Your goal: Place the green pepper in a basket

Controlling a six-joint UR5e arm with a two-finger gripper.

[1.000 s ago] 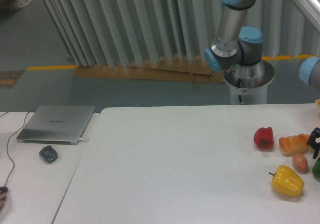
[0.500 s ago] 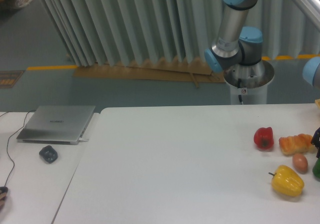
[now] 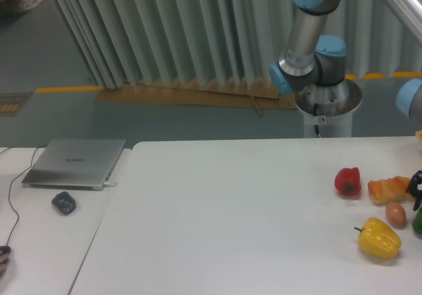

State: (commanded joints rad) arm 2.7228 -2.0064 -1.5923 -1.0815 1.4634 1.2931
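- Sitting at the far right edge of the white bench (image 3: 231, 209), the green pepper (image 3: 418, 222) is showing only as a dark green sliver, cut off by the frame.
- Hanging just above that sliver, the hand (image 3: 416, 186) is appearing as a small dark shape at the same right edge; it is too cropped to tell how far its fingers are parted or whether it is touching the pepper.
- Lying just left of the green pepper are a small brown egg-shaped item (image 3: 395, 214) and, nearer the camera, a yellow pepper (image 3: 379, 238) with its stem pointing left.
- Resting behind them are a piece of bread (image 3: 389, 189) and a red pepper (image 3: 348, 181).
- Lying on the adjoining surface at far left are a closed laptop (image 3: 74, 163) and a dark mouse (image 3: 64, 202).
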